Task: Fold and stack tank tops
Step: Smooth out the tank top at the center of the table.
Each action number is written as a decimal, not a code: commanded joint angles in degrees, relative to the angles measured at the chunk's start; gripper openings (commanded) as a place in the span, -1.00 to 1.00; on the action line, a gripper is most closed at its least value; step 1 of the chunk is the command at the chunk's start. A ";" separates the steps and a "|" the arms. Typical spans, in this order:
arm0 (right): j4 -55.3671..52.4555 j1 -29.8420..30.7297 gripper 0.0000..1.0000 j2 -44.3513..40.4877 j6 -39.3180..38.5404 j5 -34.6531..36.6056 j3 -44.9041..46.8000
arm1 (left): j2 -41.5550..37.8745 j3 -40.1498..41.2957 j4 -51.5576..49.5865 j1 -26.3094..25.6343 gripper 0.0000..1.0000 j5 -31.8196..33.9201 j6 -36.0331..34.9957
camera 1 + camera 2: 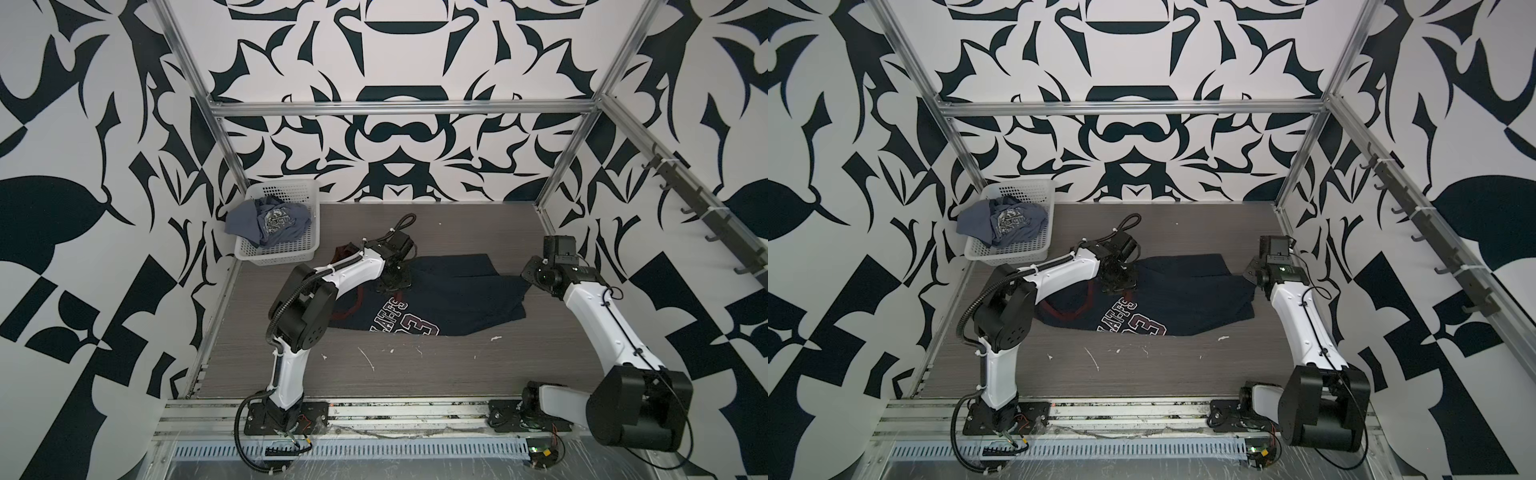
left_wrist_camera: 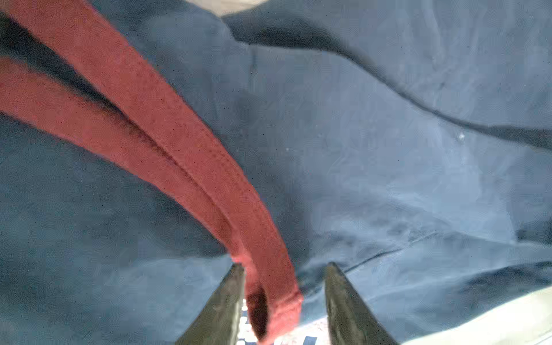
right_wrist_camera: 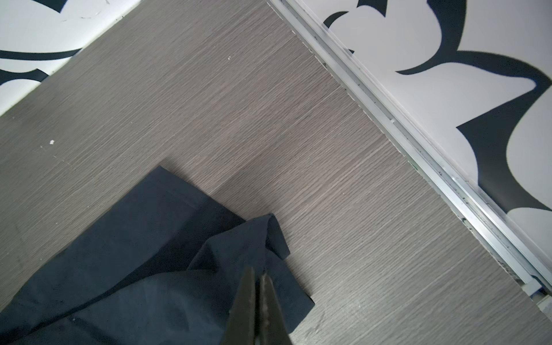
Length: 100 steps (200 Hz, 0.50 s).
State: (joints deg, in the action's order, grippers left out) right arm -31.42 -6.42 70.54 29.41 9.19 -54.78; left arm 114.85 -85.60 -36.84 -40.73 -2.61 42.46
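Farther out than your left gripper [image 1: 392, 284] and to its outer side, the white perforated basket [image 1: 274, 255] sits in the back corner. The slate grey-blue tank top [image 1: 270, 222] lies crumpled in it, and one flap spills over the rim.

Your left gripper is down on the shoulder end of the navy tank top [image 1: 457, 291]. In the left wrist view its jaws stand a narrow way apart around the looped end of a maroon strap [image 2: 179, 143]. The loop touches one finger [image 2: 227, 298] and there is a gap to the other, so nothing is pinched yet.

The navy tank top lies spread on the surface [image 1: 415, 374] between your two grippers. Its "23" print [image 1: 411, 328] faces up on the side nearer the arm bases, and folds run through the cloth toward your right gripper [image 1: 530, 270].

Your right gripper [image 3: 257, 270] is at the hem end of that top, well apart from the left one. In the right wrist view its jaws are closed together on the cloth. The navy fabric rises in a small peak to the tips, and one hem corner is folded over just past them.
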 commanded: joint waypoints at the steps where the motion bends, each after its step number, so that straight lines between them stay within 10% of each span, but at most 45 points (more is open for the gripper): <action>1: 1.10 -0.11 -1.00 -0.78 0.21 0.74 0.29 | -0.33 0.55 0.45 -0.42 -0.31 -0.59 0.96; 100: -0.69 -0.18 -1.00 3.69 0.56 -3.20 -7.50 | -12.91 -8.90 3.87 6.39 -1.00 13.33 -5.00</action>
State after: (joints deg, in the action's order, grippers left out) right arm -32.29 -6.42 71.96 29.67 8.10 -57.04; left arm 110.56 -91.94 -35.75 -39.05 2.74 39.51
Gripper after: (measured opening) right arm 0.056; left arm 0.054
